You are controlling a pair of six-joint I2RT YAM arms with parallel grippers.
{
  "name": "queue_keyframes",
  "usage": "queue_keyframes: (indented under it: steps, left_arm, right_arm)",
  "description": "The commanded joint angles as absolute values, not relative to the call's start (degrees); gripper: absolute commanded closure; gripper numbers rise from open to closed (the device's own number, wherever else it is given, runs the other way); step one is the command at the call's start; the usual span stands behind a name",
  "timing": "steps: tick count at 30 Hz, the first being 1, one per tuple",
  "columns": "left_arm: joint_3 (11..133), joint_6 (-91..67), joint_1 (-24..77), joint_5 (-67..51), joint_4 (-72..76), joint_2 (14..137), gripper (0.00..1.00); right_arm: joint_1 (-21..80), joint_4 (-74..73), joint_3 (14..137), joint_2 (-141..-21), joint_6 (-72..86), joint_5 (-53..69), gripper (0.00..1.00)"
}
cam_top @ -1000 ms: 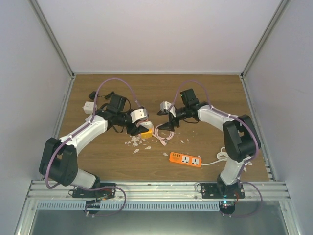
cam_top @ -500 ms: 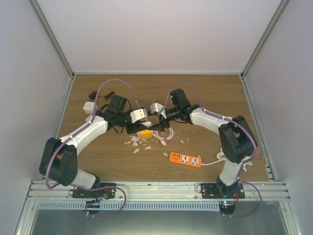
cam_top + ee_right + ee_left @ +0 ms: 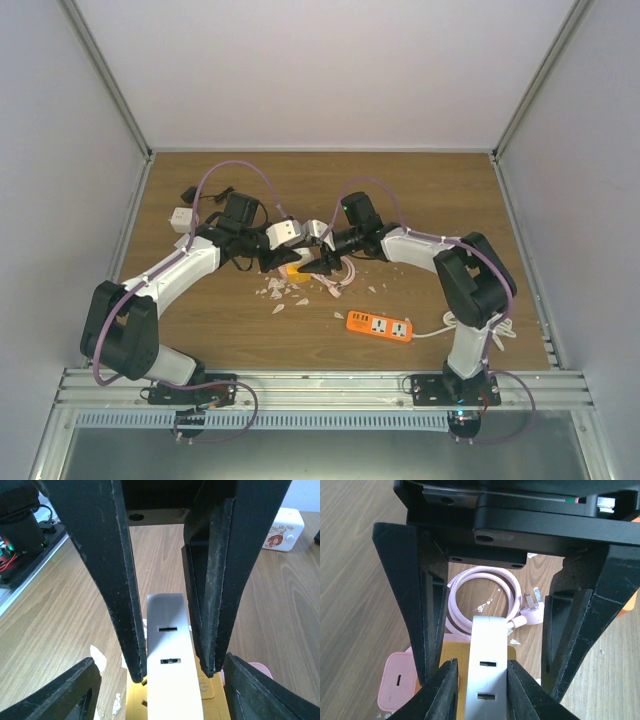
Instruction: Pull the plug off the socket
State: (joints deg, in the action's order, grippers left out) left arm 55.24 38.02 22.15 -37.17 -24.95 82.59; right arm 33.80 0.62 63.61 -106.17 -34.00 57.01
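A white plug (image 3: 487, 672) stands upright in a yellow socket block (image 3: 207, 690) on the wooden table. My left gripper (image 3: 482, 690) is closing on the plug, with one fingertip on each side. My right gripper (image 3: 167, 690) faces it from the other side. It is open wide, with its fingers (image 3: 75, 692) straddling the plug and the left fingers without touching them. In the top view the two grippers meet nose to nose, left (image 3: 287, 260) and right (image 3: 312, 260), over the yellow socket (image 3: 298, 269). The plug is partly hidden there.
A coiled pink cable (image 3: 485, 587) with a three-pin plug lies just right of the socket. A pink adapter (image 3: 397, 680) sits beside it. An orange power strip (image 3: 380, 325) lies front right, and a white cube adapter (image 3: 181, 217) back left. White scraps (image 3: 278, 290) litter the table.
My right arm has swung left, bringing its open gripper from beside the pink cable to face the left gripper over the socket. The left arm has barely moved.
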Motion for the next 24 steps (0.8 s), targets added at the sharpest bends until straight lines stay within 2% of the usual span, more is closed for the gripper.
queue_keyframes:
  steps: [1,11,19,24]
  left_arm:
    - [54.3,37.5,22.5,-38.3,-22.3,81.1,0.73]
    - [53.3,36.7,22.5,-38.4,-21.7,80.6,0.7]
    - [51.8,35.7,22.5,-37.7,-20.3,80.0,0.66]
    - [51.5,34.7,22.5,-38.9,-19.5,79.2,0.71]
  right_arm:
    - [34.4,5.1,62.5,-108.1,-32.7,57.4,0.33]
    - [34.4,6.9,63.0,-110.6,-30.9,57.0,0.45]
    - [34.3,5.6,63.4,-111.7,-32.4,55.8,0.46]
    - [34.4,4.8,63.5,-112.2,-33.0,55.8,0.46]
